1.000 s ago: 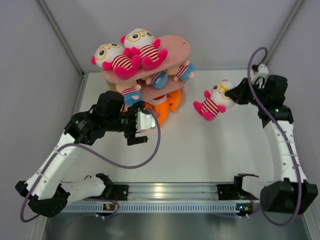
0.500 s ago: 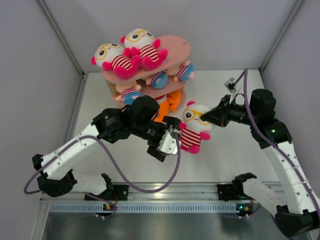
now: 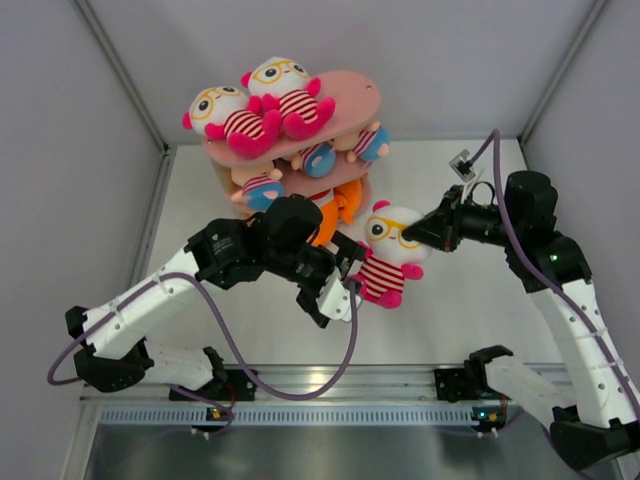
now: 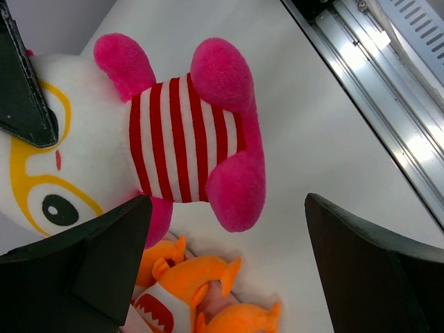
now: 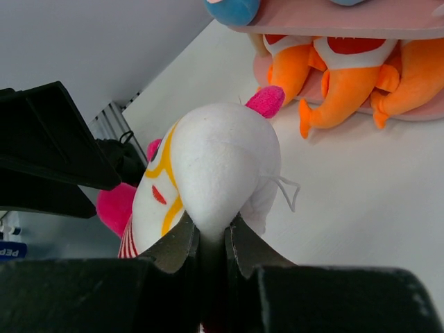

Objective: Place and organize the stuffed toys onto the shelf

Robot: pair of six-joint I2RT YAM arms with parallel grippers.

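Observation:
My right gripper (image 3: 428, 230) is shut on the white head of a yellow-goggled doll (image 3: 388, 252) with a red-striped body and pink limbs, holding it in front of the pink shelf (image 3: 350, 95). In the right wrist view the fingers (image 5: 182, 244) pinch the side of its head (image 5: 215, 159). My left gripper (image 3: 342, 285) is open beside the doll's legs. In the left wrist view the striped body (image 4: 182, 139) is just beyond the open gripper (image 4: 225, 208). Two goggled dolls (image 3: 228, 118) lie on the top board, peach dolls (image 3: 262, 188) on the middle one, and orange fish (image 3: 330, 208) at the bottom.
Orange fish also show in the left wrist view (image 4: 201, 295) and the right wrist view (image 5: 347, 76) under a pink board (image 5: 388, 24). An aluminium rail (image 3: 350, 380) runs along the near edge. Grey walls close in the table at the back and sides.
My right gripper carried the goggled doll from the far right to the middle in front of the shelf. My left arm swung right and its open gripper came up beside the doll's legs.

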